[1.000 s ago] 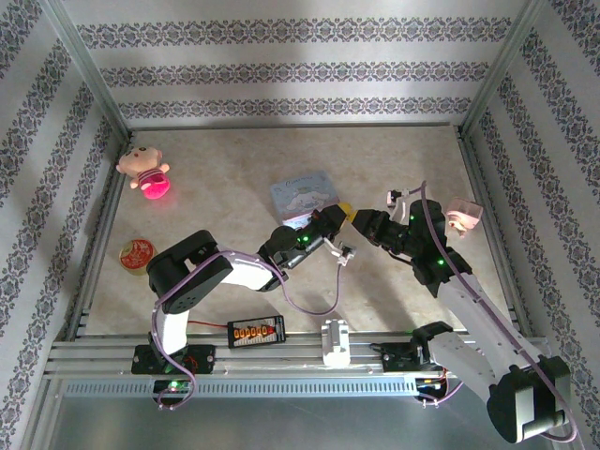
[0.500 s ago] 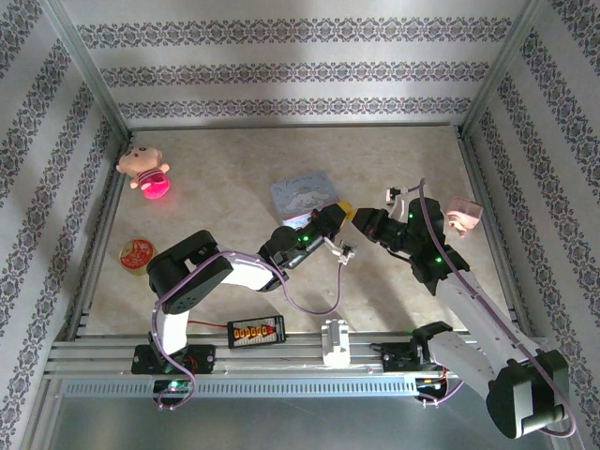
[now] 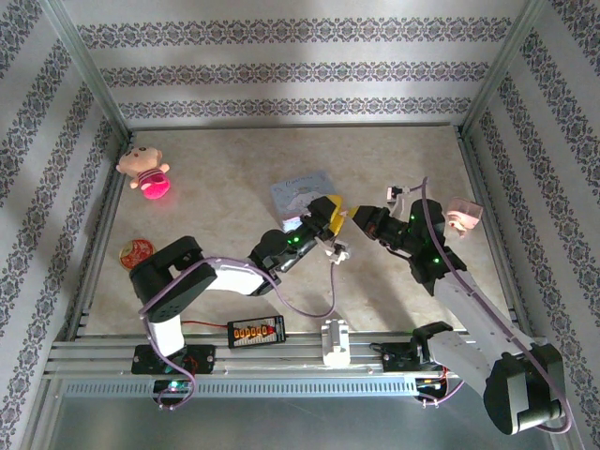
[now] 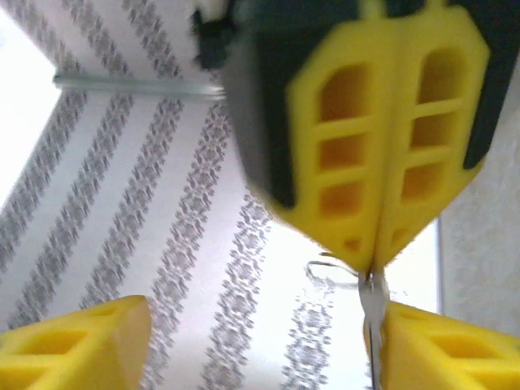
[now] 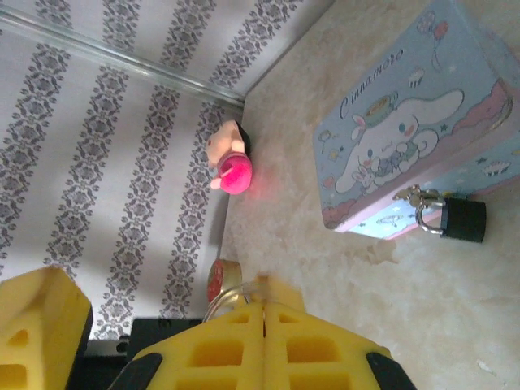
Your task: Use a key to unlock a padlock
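Note:
A small dark padlock [image 5: 465, 219] hangs from the latch of the pale blue cartoon tin [image 5: 406, 138] and rests on the table. My right gripper [image 5: 264, 299] is shut on the key, whose ring [image 5: 221, 297] sticks out beside the fingertips. In the left wrist view the key's blade [image 4: 372, 302] points down from those shut yellow fingers [image 4: 382, 154]. My left gripper [image 4: 262, 325] is open around it, and the blade lies against its right finger [image 4: 447, 345]. Seen from above, the two grippers meet tip to tip, left [image 3: 330, 216] and right [image 3: 355, 217], just right of the tin [image 3: 302, 190].
A pink doll [image 3: 143, 169] lies at the far left by the wall. A red round tin [image 3: 137, 251] sits at the left edge. A pink-white figure [image 3: 461, 214] stands right of the right arm. A small orange-lit device [image 3: 256, 330] rests on the front rail.
My left gripper has opened, letting go of the key. My right gripper has closed fully on the key. The left arm has shifted a little towards the tin.

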